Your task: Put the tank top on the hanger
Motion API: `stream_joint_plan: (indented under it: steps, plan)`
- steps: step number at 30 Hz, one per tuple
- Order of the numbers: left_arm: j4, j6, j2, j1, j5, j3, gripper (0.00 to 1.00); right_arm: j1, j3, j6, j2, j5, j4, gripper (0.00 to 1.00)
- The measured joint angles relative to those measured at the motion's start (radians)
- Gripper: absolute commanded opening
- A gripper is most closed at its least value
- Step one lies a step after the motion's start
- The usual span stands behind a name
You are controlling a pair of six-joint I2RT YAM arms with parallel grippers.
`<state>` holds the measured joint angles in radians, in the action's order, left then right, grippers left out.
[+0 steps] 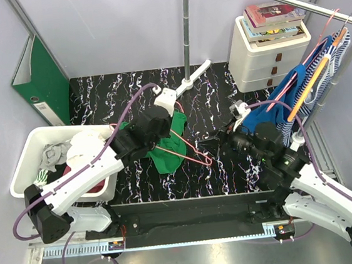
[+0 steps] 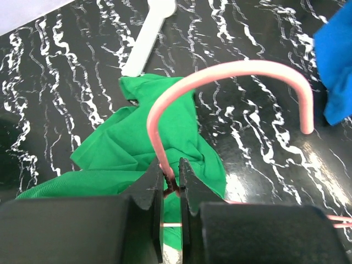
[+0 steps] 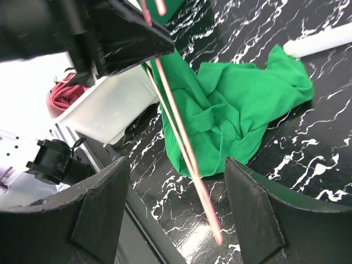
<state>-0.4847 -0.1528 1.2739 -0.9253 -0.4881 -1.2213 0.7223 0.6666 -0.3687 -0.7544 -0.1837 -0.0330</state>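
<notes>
Your left gripper [image 2: 170, 179] is pinching the pink hanger [image 2: 220, 70] just under its hook. The hook curls up and away in front of it. The green tank top [image 2: 137, 143] lies crumpled on the black table [image 2: 66, 71] right below and ahead. Your right gripper [image 3: 176, 165] is spread wide, holding nothing — the tank top and the hanger's thin wires sit just in front of it.

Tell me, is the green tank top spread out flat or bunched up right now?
Bunched up. The tank top lies crumpled in uneven folds on the table, with the hanger crossing over it.
</notes>
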Motion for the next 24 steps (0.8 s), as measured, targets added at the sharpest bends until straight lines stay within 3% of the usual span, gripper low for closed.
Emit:
stream_joint_plan:
  steps: [7,14,18,24]
  plan:
    - [0.047,-0.001,0.002,0.128,0.064,0.027,0.0,0.066,0.0,0.02,-0.047,0.035,-0.016,0.72]
    - [0.078,-0.01,0.019,0.188,0.137,0.044,0.0,0.441,0.042,0.083,-0.232,0.23,-0.002,0.72]
    - [0.084,-0.021,0.025,0.215,0.163,0.044,0.0,0.538,0.097,0.071,-0.406,0.287,0.14,0.7]
    - [0.083,-0.035,0.024,0.228,0.184,0.051,0.0,0.558,0.103,-0.032,-0.71,0.411,0.327,0.69]
